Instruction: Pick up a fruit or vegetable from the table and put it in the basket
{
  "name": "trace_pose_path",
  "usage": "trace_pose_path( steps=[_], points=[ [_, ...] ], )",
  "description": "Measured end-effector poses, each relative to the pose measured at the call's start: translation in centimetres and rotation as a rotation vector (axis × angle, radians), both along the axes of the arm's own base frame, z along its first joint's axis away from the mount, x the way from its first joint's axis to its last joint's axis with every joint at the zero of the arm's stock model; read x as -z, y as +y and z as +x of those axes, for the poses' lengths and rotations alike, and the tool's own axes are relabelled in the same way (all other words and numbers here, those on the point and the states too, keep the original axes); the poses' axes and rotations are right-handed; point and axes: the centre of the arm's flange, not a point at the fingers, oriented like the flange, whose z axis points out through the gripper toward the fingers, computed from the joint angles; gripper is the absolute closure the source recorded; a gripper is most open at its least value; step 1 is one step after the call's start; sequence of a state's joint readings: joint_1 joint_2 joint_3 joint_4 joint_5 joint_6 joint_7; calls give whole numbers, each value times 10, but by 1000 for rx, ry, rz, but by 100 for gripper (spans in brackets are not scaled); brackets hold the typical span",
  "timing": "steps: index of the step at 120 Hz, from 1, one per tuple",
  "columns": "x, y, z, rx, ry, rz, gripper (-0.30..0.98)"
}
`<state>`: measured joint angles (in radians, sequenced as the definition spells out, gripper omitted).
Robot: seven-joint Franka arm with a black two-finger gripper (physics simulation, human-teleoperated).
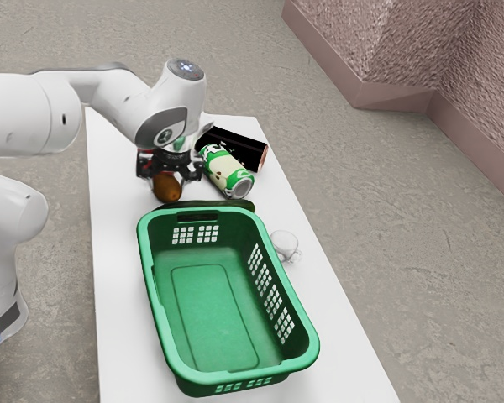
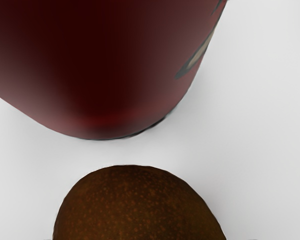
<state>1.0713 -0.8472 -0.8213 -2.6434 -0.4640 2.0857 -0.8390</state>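
Crowding the brown fruit (image 1: pixel 166 189), the claw (image 1: pixel 170 175) is open, not clenched.

cup (image 1: pixel 283 243) beside basket (image 1: pixel 206 315), can (image 1: pixel 226 172) near fruit (image 1: pixel 166 187)

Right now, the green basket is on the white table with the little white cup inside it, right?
Not inside: the white cup is beside the green basket, as the exterior view shows. The basket is indeed on the white table.
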Motion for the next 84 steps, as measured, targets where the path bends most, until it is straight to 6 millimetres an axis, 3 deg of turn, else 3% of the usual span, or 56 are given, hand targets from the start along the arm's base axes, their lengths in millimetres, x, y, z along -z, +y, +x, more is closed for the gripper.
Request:
trace_pose_path(
  steps=[24, 58, 84],
  points=[
    [6, 3, 3, -9, -22, -19, 24],
    [4, 3, 6, -10, -47, -14, 36],
    [2, -3, 9, -3, -74, -14, 38]
  ],
)
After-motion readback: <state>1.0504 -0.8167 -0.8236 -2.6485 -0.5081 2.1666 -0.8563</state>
